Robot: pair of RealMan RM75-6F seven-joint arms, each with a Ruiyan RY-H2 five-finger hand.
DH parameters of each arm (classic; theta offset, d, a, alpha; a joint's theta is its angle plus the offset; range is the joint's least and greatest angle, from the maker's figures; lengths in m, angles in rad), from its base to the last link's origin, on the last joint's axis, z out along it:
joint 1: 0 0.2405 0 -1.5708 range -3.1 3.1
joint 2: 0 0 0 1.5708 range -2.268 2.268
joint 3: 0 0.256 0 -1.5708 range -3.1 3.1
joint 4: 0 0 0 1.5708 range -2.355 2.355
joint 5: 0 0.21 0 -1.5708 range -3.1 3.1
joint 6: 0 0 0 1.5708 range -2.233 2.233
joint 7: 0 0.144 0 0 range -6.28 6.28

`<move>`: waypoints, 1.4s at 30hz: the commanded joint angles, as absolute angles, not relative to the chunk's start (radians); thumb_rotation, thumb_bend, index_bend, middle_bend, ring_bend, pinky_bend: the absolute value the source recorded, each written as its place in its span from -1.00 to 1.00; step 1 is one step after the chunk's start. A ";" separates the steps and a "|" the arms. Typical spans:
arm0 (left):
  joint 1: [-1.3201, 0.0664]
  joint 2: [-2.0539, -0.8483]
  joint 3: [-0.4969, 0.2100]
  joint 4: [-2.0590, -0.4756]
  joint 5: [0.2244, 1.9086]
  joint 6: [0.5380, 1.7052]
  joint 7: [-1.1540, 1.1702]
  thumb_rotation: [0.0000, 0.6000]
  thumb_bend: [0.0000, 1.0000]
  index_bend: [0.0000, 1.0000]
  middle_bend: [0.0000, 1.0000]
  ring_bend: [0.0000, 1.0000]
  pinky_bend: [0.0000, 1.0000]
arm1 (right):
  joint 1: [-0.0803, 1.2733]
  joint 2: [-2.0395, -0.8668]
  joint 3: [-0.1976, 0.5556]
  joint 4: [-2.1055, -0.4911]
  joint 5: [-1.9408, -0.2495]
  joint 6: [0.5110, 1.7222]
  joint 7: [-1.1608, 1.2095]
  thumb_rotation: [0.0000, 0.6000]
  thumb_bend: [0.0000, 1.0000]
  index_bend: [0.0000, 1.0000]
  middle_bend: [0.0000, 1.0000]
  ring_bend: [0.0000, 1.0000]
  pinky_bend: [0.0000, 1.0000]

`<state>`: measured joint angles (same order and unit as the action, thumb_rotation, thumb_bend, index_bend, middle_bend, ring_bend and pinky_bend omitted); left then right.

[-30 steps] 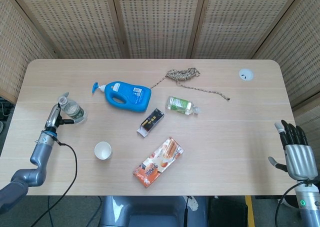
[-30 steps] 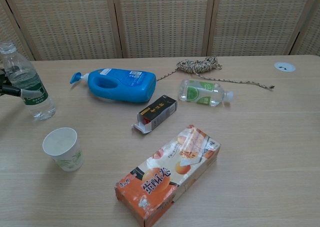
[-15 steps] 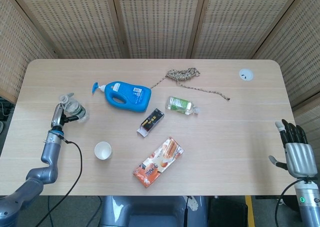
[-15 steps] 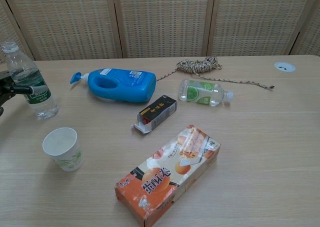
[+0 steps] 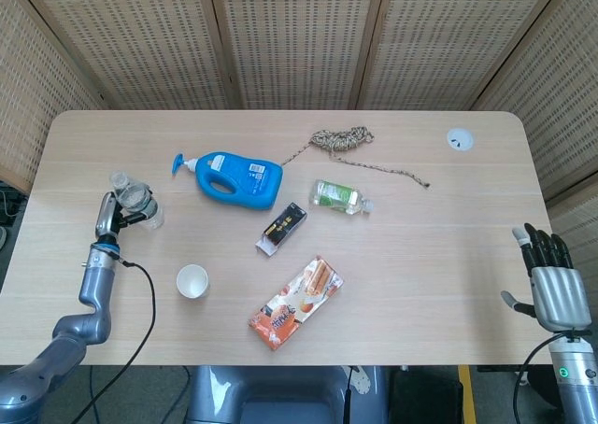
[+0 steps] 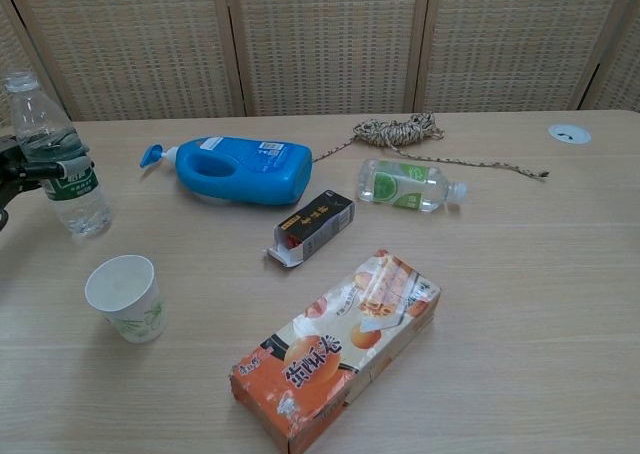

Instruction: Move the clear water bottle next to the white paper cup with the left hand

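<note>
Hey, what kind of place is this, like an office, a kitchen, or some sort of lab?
Probably a robot test or demo setup, not a kitchen: a light wooden table closed in by woven screen panels, set with unrelated items like a blue pump bottle and a rope.

blue pump bottle, rope coil, small green-label bottle, orange carton

We see a blue jug at ten o'clock, an orange carton at six, a white cup, a green-labelled clear bottle, black box, pale wood table.
</note>
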<state>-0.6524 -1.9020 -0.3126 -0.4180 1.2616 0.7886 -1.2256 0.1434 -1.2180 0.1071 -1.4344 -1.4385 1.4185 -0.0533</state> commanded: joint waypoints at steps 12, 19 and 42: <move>-0.649 -1.787 -0.234 -0.475 1.369 0.881 -1.208 1.00 0.11 0.04 -0.02 -0.31 -0.11 | 0.140 -1.215 0.103 -1.442 -1.447 1.430 -0.057 1.00 -1.00 -1.00 -1.00 -1.00 -1.00; -0.618 -1.610 -0.131 -0.598 1.476 0.942 -1.124 1.00 0.11 0.05 -0.02 -0.31 -0.11 | 0.135 -1.213 0.099 -1.450 -1.457 1.443 -0.065 1.00 -1.00 -1.00 -1.00 -1.00 -1.00; -0.541 -1.373 0.115 -0.858 1.679 1.040 -0.713 1.00 0.11 0.12 -0.01 -0.31 -0.11 | 0.119 -1.197 0.094 -1.485 -1.486 1.489 -0.074 1.00 -1.00 -1.00 -1.00 -1.00 -1.00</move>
